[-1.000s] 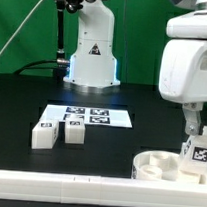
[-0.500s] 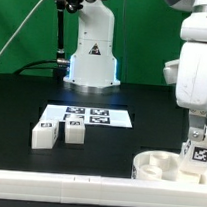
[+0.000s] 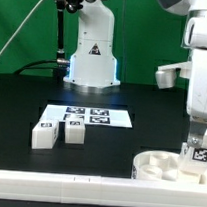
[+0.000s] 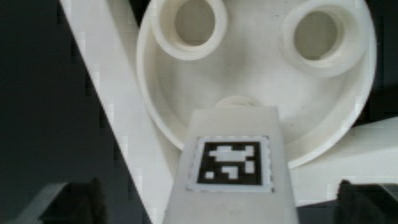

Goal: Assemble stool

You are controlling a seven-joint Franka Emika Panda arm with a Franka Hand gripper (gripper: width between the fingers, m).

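Note:
The round white seat (image 3: 155, 166) lies at the front of the table, on the exterior view's right. My gripper (image 3: 197, 135) is shut on a white leg (image 3: 198, 152) with a square tag and holds it upright over the seat's far right part. In the wrist view the held leg (image 4: 231, 170) stands between my dark fingers (image 4: 71, 203), above the seat (image 4: 240, 80), whose round sockets (image 4: 185, 26) show. Whether the leg touches the seat I cannot tell. Two more white legs (image 3: 44, 135) (image 3: 75, 132) lie on the table at the exterior view's left.
The marker board (image 3: 88, 116) lies flat in the middle of the black table. A long white border rail (image 3: 55, 188) runs along the front edge and also shows in the wrist view (image 4: 103, 90). The arm's base (image 3: 92, 56) stands at the back.
The wrist has turned and the fingers have shifted toward the exterior view's left and the held leg has moved slightly with them. The seat and the loose legs have not moved.

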